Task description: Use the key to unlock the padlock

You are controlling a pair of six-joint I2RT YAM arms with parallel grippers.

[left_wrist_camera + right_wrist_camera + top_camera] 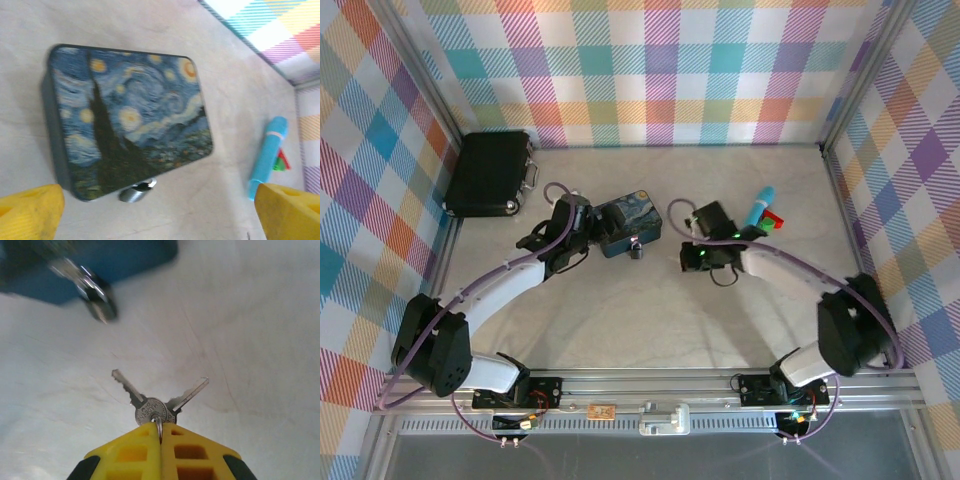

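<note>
Now right end effector (160, 434) pinches the key (129, 388) by its ring, two blades fanned over the worktop (260, 330). Padlock (97, 295) sits at the tin (130, 120) edge, apart from key. Left end effector (159, 212) spread above tin. Best steady tin, then line one blade up with keyhole.

Bright even light, wrist views blurred, soft shadows

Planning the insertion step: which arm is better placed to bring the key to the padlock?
Right. The right gripper is shut on the key, which points toward the padlock ahead. The left gripper is open and empty, facing the blue tin.
</note>
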